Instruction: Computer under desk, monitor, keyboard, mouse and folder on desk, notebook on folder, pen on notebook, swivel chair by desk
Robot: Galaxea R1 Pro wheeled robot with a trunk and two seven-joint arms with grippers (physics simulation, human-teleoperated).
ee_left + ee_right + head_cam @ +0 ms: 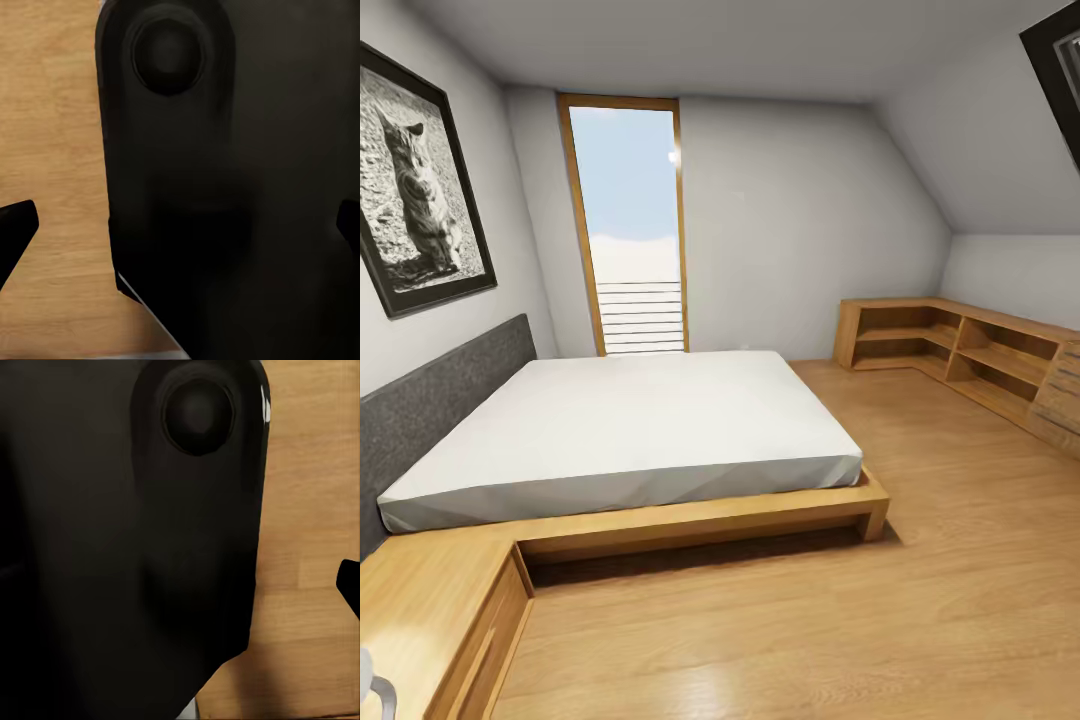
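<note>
Wooden floor (920,600) runs across a bedroom. I see a big bed (650,420) with a white top against the wall with a cat picture (415,190), a tall window (630,220) past it, and low shelves (960,350) in the far corner. My arms hang tucked near my dark body while I look around, I think. I cannot tell if my left tool (180,225) is open, nor my right tool (180,585); I can't tell what either holds. I see no desk yet, so I must turn to find it.

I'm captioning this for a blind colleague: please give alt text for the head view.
A low wooden platform bed with a white mattress and grey padded headboard fills a sloped-ceiling bedroom; behind it a tall narrow window, at right a wooden corner shelf, at left a framed cat picture.
</note>
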